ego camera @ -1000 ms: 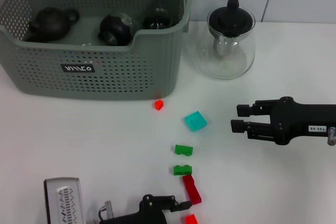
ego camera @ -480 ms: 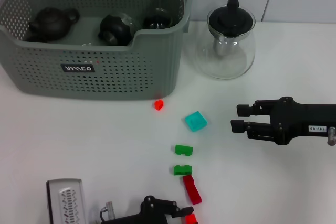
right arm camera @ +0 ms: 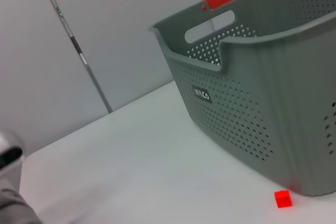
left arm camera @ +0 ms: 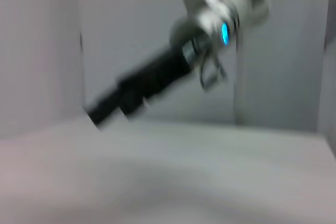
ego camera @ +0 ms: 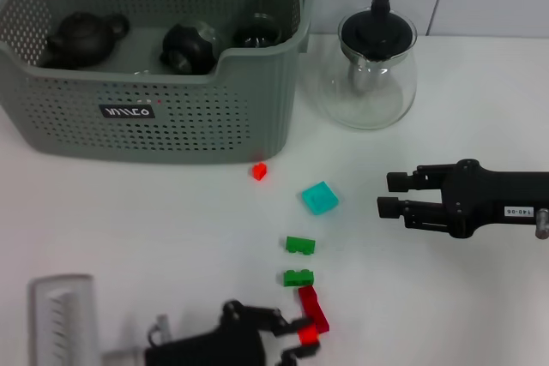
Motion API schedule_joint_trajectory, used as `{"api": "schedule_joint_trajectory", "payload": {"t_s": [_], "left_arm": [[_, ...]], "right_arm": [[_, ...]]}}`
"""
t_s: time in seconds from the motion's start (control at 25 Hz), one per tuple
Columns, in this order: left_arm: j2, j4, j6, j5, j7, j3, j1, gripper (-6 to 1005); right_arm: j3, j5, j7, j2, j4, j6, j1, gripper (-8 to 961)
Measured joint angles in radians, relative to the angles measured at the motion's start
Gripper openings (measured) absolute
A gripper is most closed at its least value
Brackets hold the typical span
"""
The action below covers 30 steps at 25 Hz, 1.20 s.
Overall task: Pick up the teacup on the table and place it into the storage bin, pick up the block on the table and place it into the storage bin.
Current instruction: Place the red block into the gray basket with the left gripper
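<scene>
Hovering at the near table edge, the left gripper (ego camera: 296, 342) clamps a small red block (ego camera: 307, 331). Farther off we see the right gripper (ego camera: 388, 194), jaws apart (holding nothing). Beyond stands the storage bin (ego camera: 171, 117), dark teapots inside.

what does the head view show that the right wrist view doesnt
Only the head view shows the glass teapot, the dark teapots inside the bin, the teal block, two green bricks, the dark red brick, and both grippers: left gripper at the near edge, right gripper open at the right. Only the right wrist view shows the bin's handle slot in full. Both show the storage bin and the small red cube.
</scene>
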Motion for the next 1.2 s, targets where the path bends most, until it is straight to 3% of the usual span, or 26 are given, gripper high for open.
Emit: {"api": "schedule_joint_trajectory", "payload": {"t_s": [0.16, 0.28, 0.36, 0.48, 0.6, 0.68, 0.76, 0.88, 0.96, 1.08, 1.16, 1.2], "left_arm": [[0.004, 0.167, 0.211, -0.001, -0.171, -0.072, 0.037, 188], [0.02, 0.306, 0.397, -0.015, -0.349, -0.206, 0.033, 188], [0.038, 0.372, 0.451, -0.055, -0.493, -0.3, 0.006, 187], [0.073, 0.464, 0.437, -0.145, -0.738, -0.433, -0.071, 187], [0.116, 0.53, 0.314, -0.188, -0.919, -0.473, -0.151, 187], [0.154, 0.556, 0.191, -0.189, -1.016, -0.443, -0.206, 187], [0.192, 0.572, 0.065, -0.174, -1.1, -0.344, -0.248, 187], [0.22, 0.597, -0.12, -0.15, -1.233, -0.168, -0.285, 187], [0.213, 0.632, -0.242, -0.11, -1.345, -0.064, -0.298, 187], [0.178, 0.697, -0.41, -0.03, -1.49, 0.074, -0.301, 212], [0.168, 0.71, -0.432, -0.023, -1.503, 0.092, -0.298, 228], [0.138, 0.752, -0.413, -0.058, -1.478, 0.079, -0.28, 237]], "right_arm": [[0.0, 0.0, 0.0, -0.001, 0.0, 0.001, 0.002, 523], [0.0, 0.0, 0.0, -0.001, 0.0, 0.002, 0.003, 523], [0.0, 0.0, 0.0, 0.0, 0.0, 0.002, 0.004, 523], [0.0, 0.0, -0.001, 0.004, 0.0, 0.003, 0.007, 523], [0.0, 0.0, -0.004, 0.007, 0.0, 0.003, 0.009, 521], [0.0, 0.0, -0.005, 0.008, 0.0, 0.003, 0.011, 520], [0.0, 0.0, -0.006, 0.009, 0.0, 0.003, 0.013, 520], [0.0, 0.0, -0.008, 0.01, 0.0, 0.003, 0.02, 520], [0.0, 0.0, -0.008, 0.011, 0.0, 0.003, 0.023, 520], [0.0, 0.0, -0.008, 0.012, 0.0, 0.002, 0.026, 521], [0.0, 0.0, -0.008, 0.012, 0.0, 0.003, 0.026, 521], [0.0, 0.0, -0.008, 0.013, 0.0, 0.003, 0.026, 521]]}}
